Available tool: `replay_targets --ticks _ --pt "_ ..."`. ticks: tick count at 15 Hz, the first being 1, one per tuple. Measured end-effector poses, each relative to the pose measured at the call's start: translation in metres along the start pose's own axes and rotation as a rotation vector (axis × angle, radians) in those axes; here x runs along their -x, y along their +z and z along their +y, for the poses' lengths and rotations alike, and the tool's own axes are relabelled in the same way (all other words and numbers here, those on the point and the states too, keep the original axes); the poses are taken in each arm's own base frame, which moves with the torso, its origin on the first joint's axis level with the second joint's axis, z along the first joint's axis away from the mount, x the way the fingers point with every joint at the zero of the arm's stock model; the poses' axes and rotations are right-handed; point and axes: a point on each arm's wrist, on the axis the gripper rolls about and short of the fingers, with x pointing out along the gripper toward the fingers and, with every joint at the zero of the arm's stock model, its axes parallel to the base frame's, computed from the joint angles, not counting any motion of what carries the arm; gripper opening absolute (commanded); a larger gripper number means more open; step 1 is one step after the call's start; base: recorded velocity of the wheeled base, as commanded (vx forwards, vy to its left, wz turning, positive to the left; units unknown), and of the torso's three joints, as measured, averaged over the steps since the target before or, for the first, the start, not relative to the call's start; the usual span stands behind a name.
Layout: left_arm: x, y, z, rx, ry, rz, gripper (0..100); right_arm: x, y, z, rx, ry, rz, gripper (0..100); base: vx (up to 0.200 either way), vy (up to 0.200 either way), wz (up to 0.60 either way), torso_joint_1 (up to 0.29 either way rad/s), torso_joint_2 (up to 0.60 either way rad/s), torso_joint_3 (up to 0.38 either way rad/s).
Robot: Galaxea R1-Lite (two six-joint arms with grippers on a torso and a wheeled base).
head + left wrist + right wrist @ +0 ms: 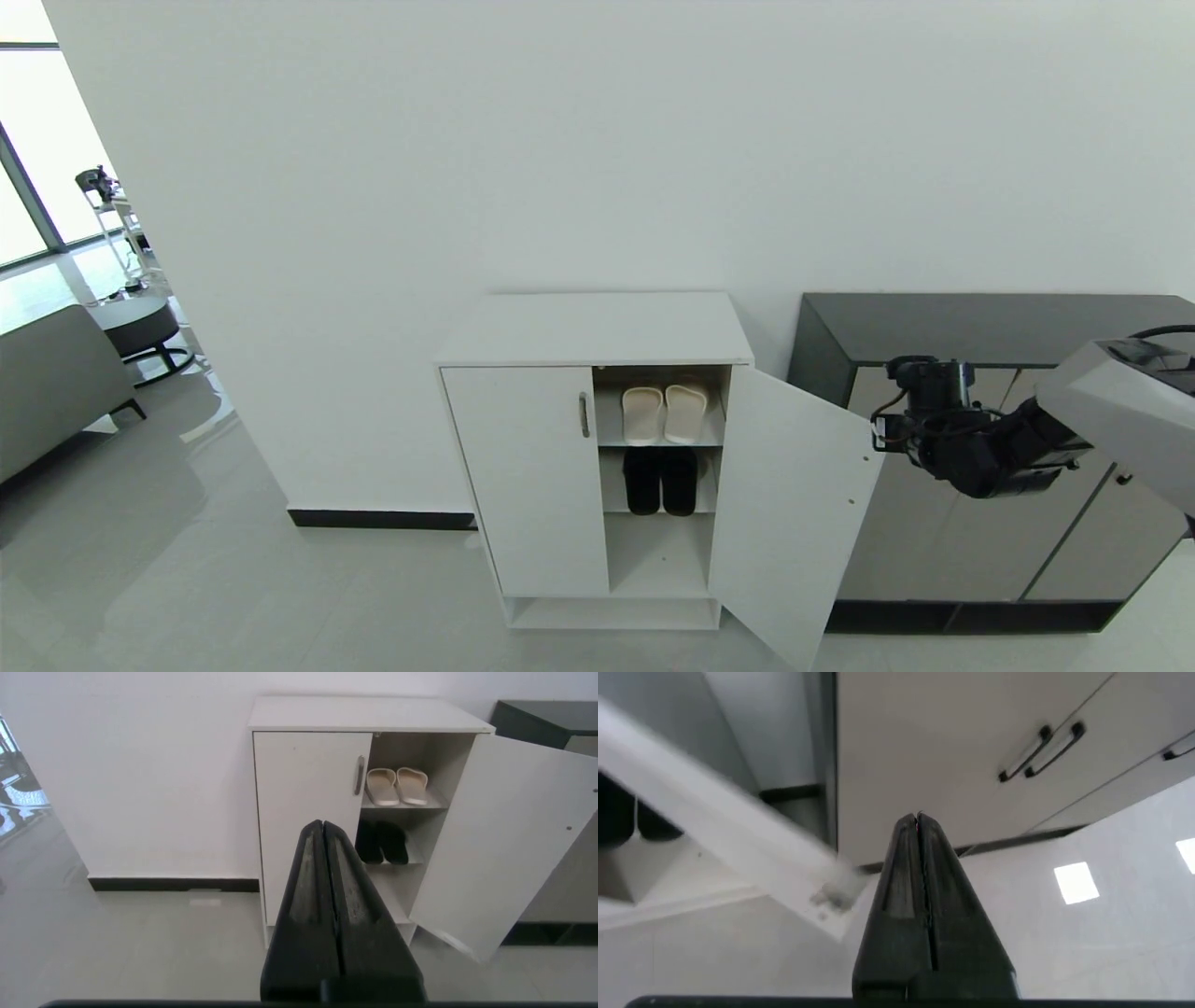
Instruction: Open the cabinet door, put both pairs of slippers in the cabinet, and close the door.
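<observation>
Closing time at the shoe cabinet: the left gripper point(323, 824) hangs well back from the white cabinet point(597, 327). Its fingers point(304, 887) are pressed flat together on nothing and point toward the closed left door point(523, 467) and its handle point(584, 414).

Beyond those fingers and to their right, both pairs are in place. The cream slippers point(665, 413) sit on the top shelf and the black slippers point(661, 481) on the shelf below, toes inward.

Further right, the open door point(794, 504) stands swung out toward the robot, with its long axis upright. Its free edge is just beside the right gripper point(917, 819), on the side of those fingers that faces the cabinet. The right wrist view shows that edge as a pale bar point(719, 812) slanting past the fingertips, near them; whether it touches them cannot be told.

The right fingers point(898, 887) are likewise closed tight and empty. The right arm is plainly the nearer one, and only the shutting of the door appears left to do. That probably calls for a push on the panel's outer face, leftward from the fingers, to swing it home.

A dark sideboard point(980, 317) stands behind the right fingers.
</observation>
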Motion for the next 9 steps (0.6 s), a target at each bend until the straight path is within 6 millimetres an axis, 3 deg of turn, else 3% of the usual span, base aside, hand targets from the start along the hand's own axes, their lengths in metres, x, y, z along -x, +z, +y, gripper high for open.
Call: replay_targets --ticks 4,9 --pt "0.000 0.000 0.000 0.000 0.000 0.000 0 0.033 -0.015 0.026 0.043 0.129 0.050 0 0.000 0.000 0.00 0.000 0.00 0.000" --pt "0.000 0.000 0.000 0.000 0.000 0.000 0 0.109 -0.008 0.043 0.097 0.319 0.044 0 0.000 0.000 0.00 0.000 0.00 0.000"
